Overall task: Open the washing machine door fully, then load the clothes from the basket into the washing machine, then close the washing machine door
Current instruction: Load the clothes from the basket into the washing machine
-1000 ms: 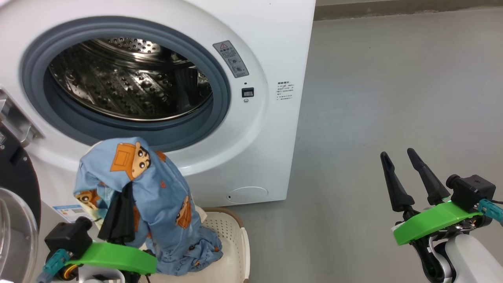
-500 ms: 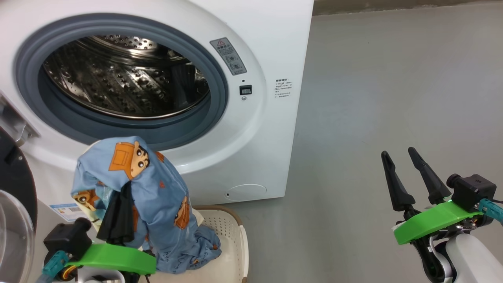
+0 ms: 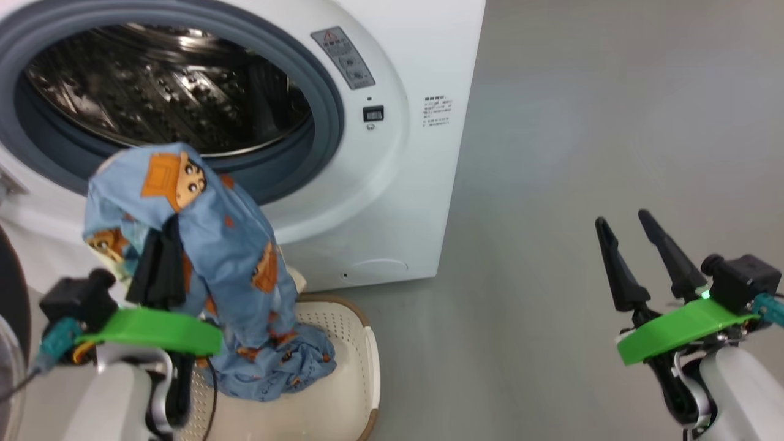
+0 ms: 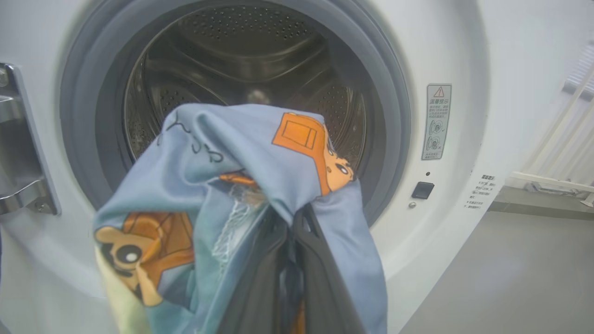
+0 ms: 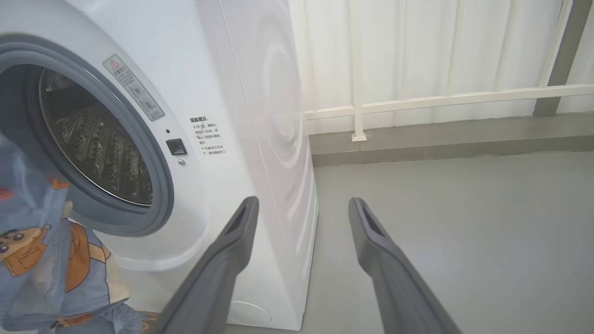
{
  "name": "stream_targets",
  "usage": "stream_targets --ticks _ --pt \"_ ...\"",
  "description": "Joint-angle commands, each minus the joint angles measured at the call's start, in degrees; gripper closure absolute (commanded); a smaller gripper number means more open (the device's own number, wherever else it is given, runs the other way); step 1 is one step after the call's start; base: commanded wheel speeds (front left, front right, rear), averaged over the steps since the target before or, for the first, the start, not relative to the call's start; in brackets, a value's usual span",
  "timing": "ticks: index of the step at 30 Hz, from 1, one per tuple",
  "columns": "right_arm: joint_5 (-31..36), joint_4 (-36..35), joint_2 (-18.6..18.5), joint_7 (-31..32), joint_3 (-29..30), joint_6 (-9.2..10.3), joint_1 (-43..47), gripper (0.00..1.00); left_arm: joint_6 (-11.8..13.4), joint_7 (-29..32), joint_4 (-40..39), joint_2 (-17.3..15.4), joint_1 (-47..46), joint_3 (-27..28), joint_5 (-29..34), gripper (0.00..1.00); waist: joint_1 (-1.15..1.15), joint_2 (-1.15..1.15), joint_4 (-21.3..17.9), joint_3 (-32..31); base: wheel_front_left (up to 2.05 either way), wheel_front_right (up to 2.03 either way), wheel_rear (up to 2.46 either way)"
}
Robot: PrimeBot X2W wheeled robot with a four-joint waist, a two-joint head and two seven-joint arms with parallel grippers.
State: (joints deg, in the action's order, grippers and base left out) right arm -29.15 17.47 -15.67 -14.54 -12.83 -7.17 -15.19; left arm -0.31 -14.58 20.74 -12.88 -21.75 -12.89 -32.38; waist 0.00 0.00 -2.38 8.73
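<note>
The washing machine fills the upper left, its steel drum open behind the grey gasket. The washing machine door's black rim shows at the far left edge, swung open. My left gripper is shut on the clothes, light-blue fabric with orange figures. The fabric drapes over the fingertips just before the drum mouth. Its lower end still lies in the cream basket on the floor below. My right gripper is open and holds nothing, well right of the machine over the floor.
Bare grey floor spreads right of the machine. A white railing and a low kerb run behind it. The door hinge bracket is on the machine's left front. A door latch sits right of the gasket.
The head camera has dipped, shifting the whole picture. My left gripper has moved the clothes level towards the drum's lower gasket. The right gripper has stayed open and still.
</note>
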Motion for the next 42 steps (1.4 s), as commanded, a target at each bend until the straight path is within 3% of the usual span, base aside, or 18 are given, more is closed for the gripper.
stream_targets --ticks 1,13,25,42 --pt "0.07 -1.81 -1.28 -0.46 -1.0 -0.32 -2.09 0.0 -0.62 -0.41 0.15 -1.65 -3.78 2.36 1.0 1.0 0.0 0.0 -0.95 3.06 0.0 0.0 0.0" --pt "1.43 -5.34 -2.94 -0.46 0.22 -0.32 -5.61 0.0 -5.2 -0.41 16.12 -1.39 -24.18 8.38 2.29 1.0 0.0 0.0 -3.7 16.9 0.0 0.0 0.0" --pt "2.81 -8.56 -2.37 -0.46 2.27 -0.32 -8.33 0.0 -6.92 -0.41 27.58 -4.11 -40.24 11.69 4.73 1.0 0.0 0.0 -7.05 28.84 0.0 0.0 0.0" --pt "3.76 -10.58 1.54 -0.46 3.31 -0.32 -9.27 0.0 -7.16 -0.41 29.54 -14.41 -56.68 9.1 5.3 1.0 0.0 0.0 -11.38 37.5 0.0 0.0 0.0"
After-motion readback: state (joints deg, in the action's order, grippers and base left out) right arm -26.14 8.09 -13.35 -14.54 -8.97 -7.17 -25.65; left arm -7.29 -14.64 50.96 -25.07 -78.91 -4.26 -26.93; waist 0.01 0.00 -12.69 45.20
